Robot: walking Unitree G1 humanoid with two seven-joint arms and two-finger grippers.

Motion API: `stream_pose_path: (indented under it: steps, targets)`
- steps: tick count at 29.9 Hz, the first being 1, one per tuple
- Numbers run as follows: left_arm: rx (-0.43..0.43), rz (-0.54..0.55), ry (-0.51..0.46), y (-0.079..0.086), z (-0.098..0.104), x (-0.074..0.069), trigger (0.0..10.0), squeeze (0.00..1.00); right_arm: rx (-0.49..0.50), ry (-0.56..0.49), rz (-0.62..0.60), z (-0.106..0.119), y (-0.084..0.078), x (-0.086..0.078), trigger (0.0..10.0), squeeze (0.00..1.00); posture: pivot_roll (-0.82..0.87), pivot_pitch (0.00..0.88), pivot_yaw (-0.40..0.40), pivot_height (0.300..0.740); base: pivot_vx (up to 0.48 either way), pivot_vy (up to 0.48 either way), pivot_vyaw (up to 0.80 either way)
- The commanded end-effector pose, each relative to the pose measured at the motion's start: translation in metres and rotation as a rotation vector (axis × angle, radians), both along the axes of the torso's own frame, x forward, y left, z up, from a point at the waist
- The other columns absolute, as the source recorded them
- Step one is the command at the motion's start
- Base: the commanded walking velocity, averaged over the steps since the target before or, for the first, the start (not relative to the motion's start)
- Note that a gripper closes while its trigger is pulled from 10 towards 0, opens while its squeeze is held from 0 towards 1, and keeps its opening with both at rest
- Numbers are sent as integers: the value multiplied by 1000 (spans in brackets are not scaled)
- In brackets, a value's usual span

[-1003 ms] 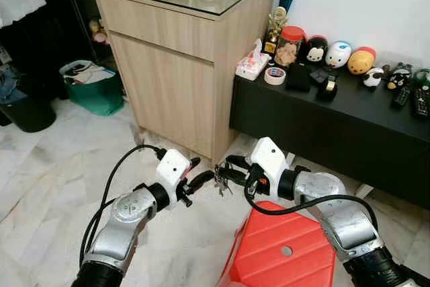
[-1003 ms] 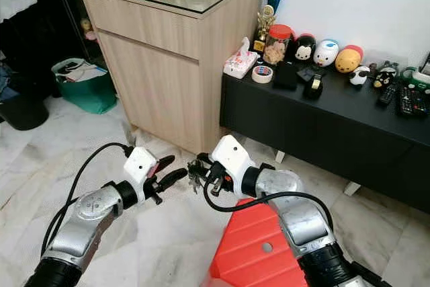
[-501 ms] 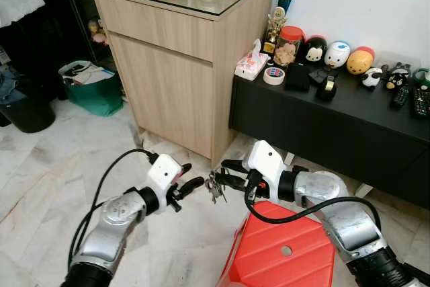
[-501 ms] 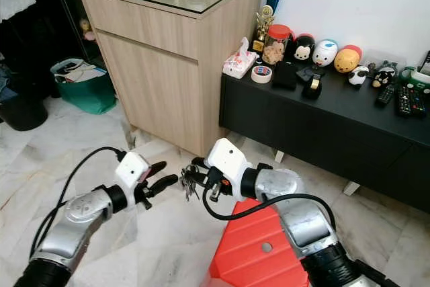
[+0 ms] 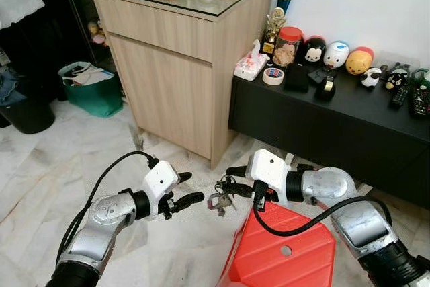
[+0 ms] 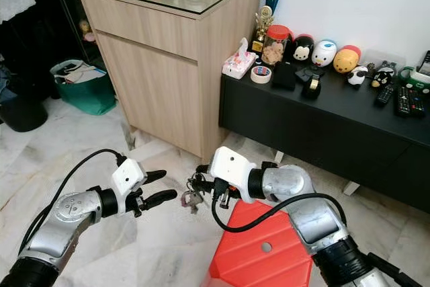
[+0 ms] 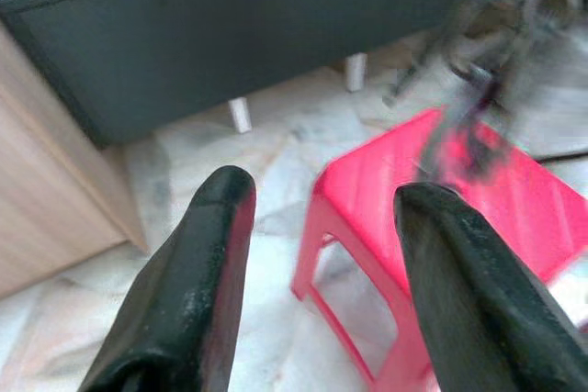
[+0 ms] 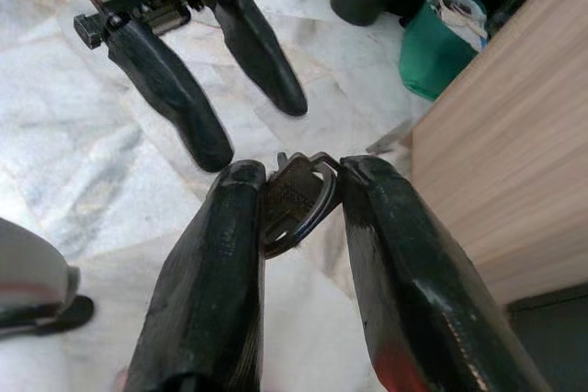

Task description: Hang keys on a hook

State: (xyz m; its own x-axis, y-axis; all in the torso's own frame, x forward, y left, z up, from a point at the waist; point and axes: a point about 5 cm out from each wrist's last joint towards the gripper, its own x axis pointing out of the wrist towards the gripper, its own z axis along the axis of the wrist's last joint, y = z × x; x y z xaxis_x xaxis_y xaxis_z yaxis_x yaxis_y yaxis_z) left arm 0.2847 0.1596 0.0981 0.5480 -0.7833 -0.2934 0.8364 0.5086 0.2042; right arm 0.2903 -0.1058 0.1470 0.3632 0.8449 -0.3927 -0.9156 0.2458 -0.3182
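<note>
while the right tool (image 5: pixel 228 179) grips keys (image 5: pixel 220 199), marble floor (image 5: pixel 40 159) spreads below.

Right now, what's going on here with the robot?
The robot stands on a marble floor near a wooden cabinet and a low black console. Its right gripper holds a bunch of keys by the ring, pinched between its fingers, above the floor beside a red stool. The left gripper is open, close beside the keys but not touching them. The keys are not yet hung on anything.
</note>
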Motion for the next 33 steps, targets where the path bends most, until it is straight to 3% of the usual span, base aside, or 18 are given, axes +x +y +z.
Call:
stream_pose_path:
  steps: [1,13,24,33]
  targets:
    - [13,-54,7,-1,2,0,10000,0,-15,-26,29,5,2,2,10000,0,26,22,-11,723,0,0,0]
    - [44,-93,-65,-6,8,9,10000,0,-25,-67,115,14,11,-2,10000,0,22,23,-1,723,0,0,0]
    - [56,-205,36,-12,0,3,10000,0,-29,-85,131,14,16,-1,10000,0,21,23,4,723,0,0,0]
    - [53,-220,60,-11,-2,2,10000,0,-34,-90,141,13,18,-1,10000,0,20,25,3,723,0,0,0]
